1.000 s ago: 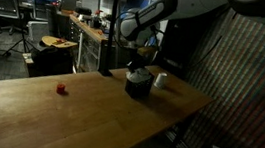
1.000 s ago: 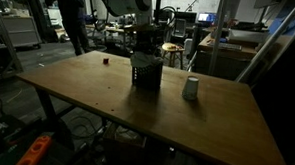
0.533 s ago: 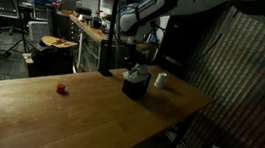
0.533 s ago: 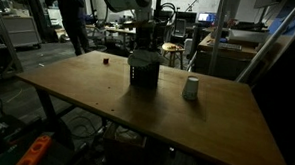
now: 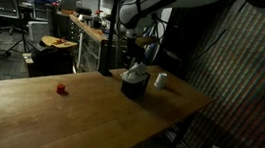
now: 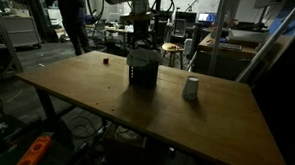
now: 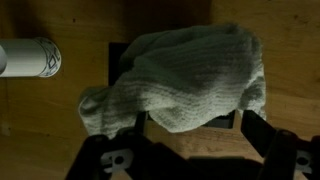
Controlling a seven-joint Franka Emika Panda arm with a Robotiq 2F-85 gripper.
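Over the wooden table (image 5: 88,114): gripper (image 7: 191,122), jaws spread wide, holding nothing, just above a pale knitted cloth (image 7: 185,80). Cloth lies draped on the dark container (image 6: 142,72); placement looks done. White cup (image 6: 191,88) near; small red item (image 5: 61,89) well apart.

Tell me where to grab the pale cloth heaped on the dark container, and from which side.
Take the cloth at its bunched, raised middle, straight down from above. It lies crumpled across the top of the dark container, so the hump likely offers loose folds for the fingers to pinch, while its drooping edges hug the walls.
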